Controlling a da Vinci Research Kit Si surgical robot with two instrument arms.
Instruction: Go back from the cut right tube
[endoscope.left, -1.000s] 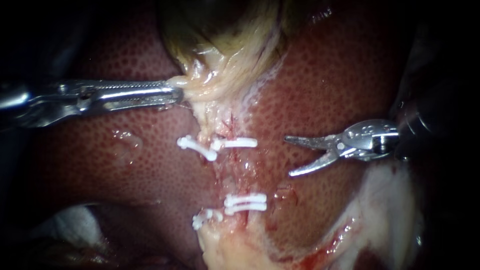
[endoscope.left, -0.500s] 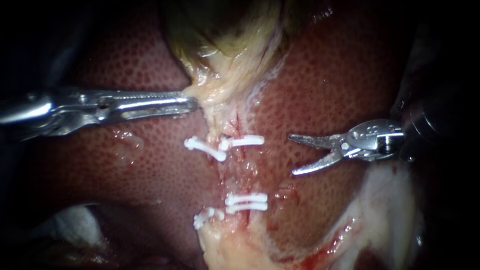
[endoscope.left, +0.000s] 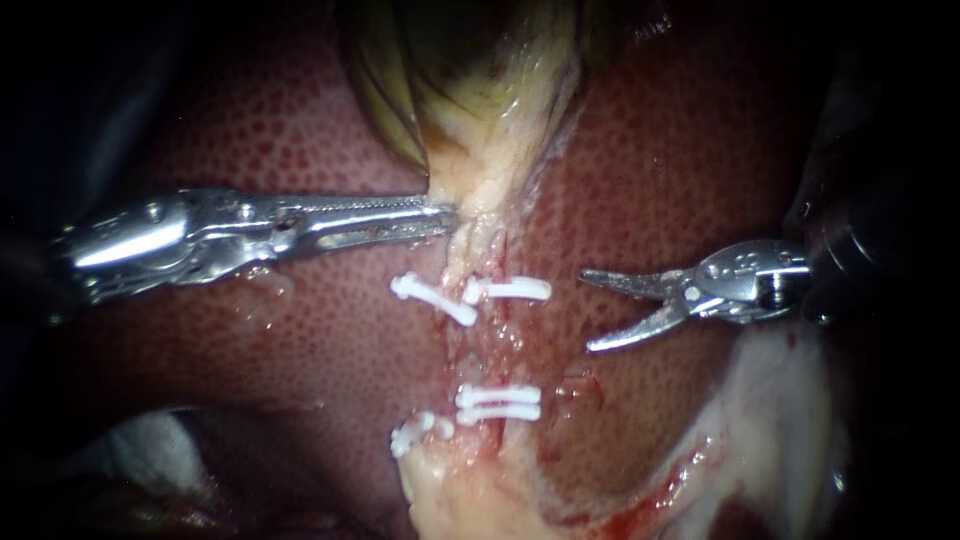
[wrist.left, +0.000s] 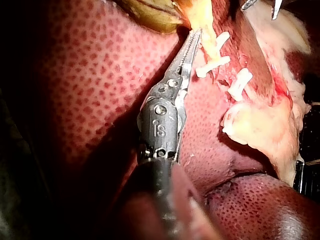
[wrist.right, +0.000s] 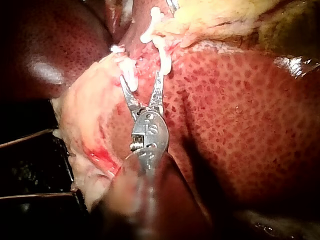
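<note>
The right tube lies near centre, a raw red stretch between white clips at its 12 and 6 o'clock. At 3 o'clock, apart from it, the right instrument holds its jaws wide and empty. At 10 o'clock the left instrument pinches the pale neck of the gallbladder.

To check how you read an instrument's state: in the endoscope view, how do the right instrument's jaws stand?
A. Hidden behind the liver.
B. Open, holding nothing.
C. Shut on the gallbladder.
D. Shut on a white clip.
B: a clear gap shows between the jaws of the right instrument, which hang over the liver, apart from the clips; the left instrument grips the gallbladder.
</note>
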